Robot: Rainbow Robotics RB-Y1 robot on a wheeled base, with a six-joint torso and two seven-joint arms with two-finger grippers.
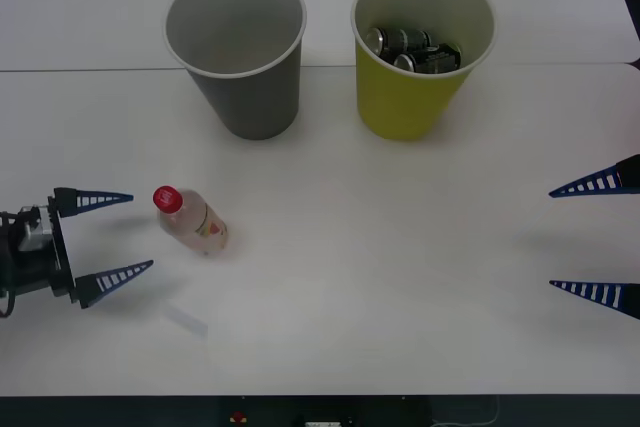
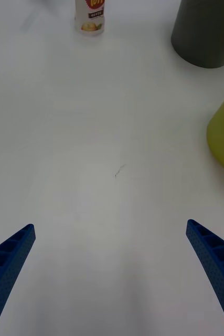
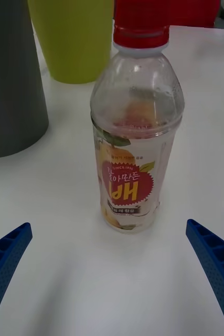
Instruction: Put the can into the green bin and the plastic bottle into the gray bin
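Left gripper (image 1: 118,237), low at the robot's left over the white surface (image 1: 400,277), has its blue ribbed jaws spread wide and holds nothing; the plastic bottle (image 1: 191,220) stands just ahead of the jaw tips, in line with the gap between them and untouched by either. Upright on its base in the left wrist view, the plastic bottle (image 3: 137,126) has its long axis vertical and its red screw cap uppermost. Its clear body is pinkish toward the shoulder, with a label of fruit pictures and a red disc carrying yellow characters. Right gripper (image 1: 598,237), at the robot's right edge, is likewise open and empty, well apart from the bottle. Behind the bottle stand the gray bin (image 1: 238,52) and, to its right, the green bin (image 1: 420,52), which holds dark cans (image 1: 412,50).
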